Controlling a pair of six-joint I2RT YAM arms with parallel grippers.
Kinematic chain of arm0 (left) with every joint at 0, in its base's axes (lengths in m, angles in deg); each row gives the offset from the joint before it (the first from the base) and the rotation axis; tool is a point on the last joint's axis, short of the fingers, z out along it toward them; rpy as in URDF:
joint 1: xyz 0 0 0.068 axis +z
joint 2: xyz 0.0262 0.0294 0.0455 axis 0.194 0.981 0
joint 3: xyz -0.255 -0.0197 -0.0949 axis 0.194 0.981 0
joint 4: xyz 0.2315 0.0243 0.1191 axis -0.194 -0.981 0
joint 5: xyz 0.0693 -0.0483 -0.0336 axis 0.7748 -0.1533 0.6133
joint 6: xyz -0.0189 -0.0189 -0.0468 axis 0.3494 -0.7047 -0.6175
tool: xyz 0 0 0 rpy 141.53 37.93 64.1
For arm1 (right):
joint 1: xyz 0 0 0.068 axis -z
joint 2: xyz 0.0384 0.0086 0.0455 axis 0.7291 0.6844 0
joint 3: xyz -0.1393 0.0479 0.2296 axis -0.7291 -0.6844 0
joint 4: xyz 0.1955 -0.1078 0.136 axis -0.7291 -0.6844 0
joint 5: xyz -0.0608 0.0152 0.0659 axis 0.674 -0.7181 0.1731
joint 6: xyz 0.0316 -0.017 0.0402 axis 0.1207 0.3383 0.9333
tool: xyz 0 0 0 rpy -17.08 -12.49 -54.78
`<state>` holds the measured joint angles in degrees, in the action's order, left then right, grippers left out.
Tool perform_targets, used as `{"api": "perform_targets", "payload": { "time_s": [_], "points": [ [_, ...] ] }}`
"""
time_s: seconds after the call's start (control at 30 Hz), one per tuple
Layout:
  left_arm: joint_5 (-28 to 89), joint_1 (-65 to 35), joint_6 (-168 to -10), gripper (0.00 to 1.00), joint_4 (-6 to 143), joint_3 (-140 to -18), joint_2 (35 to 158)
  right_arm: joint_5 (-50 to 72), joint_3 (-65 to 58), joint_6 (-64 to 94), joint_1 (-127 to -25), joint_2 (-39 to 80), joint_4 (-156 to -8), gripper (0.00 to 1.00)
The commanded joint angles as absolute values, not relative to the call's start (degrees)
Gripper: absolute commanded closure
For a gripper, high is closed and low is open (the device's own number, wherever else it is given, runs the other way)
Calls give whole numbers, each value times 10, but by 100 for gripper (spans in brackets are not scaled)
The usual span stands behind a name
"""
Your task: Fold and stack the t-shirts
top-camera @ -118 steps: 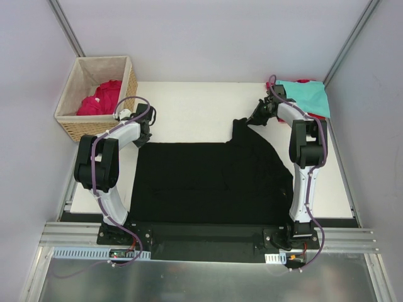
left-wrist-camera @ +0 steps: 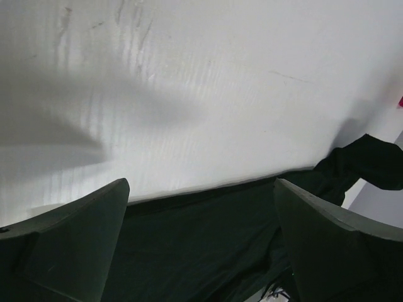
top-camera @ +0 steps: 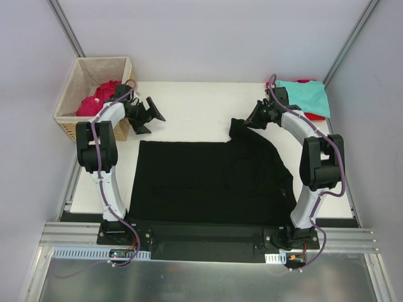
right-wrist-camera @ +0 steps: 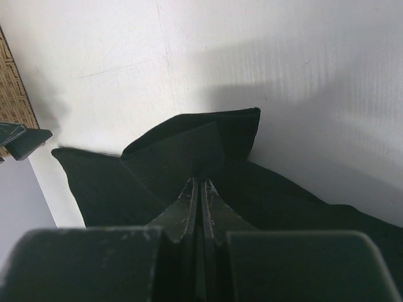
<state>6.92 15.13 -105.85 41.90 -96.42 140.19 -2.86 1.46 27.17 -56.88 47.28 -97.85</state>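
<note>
A large black t-shirt (top-camera: 208, 179) lies spread flat over the white table (top-camera: 195, 104). Its far right sleeve (top-camera: 238, 126) is bunched and raised, and my right gripper (top-camera: 250, 119) is shut on it. In the right wrist view the closed gripper (right-wrist-camera: 200, 180) pinches a fold of the black cloth (right-wrist-camera: 189, 141). My left gripper (top-camera: 151, 119) hovers open near the shirt's far left corner, holding nothing. In the left wrist view the open gripper (left-wrist-camera: 200, 189) frames the shirt's far edge (left-wrist-camera: 208, 233).
A wicker basket (top-camera: 74, 123) at the far left holds red and crimson-pink shirts (top-camera: 99, 100). At the far right corner a teal shirt (top-camera: 305, 94) lies on top of a red one (top-camera: 317, 116). Grey walls enclose the table.
The left gripper has lifted off the shirt's far left corner and swung back toward the basket, open. The right gripper has lifted the pinched sleeve higher.
</note>
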Motion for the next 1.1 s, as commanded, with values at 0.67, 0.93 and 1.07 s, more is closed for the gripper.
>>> {"api": "perform_targets", "payload": {
  "time_s": [0.67,0.93,1.07],
  "points": [
    [406,-48,-1127,1,393,-712,1083,-29,-57,275,-578,326,-964,99],
    [458,-43,-1170,1,393,-668,1104,32,-74,259,-579,301,-1002,99],
    [452,-44,-1162,1,397,-663,1084,46,-43,247,-579,353,-1035,99]
  ]
}}
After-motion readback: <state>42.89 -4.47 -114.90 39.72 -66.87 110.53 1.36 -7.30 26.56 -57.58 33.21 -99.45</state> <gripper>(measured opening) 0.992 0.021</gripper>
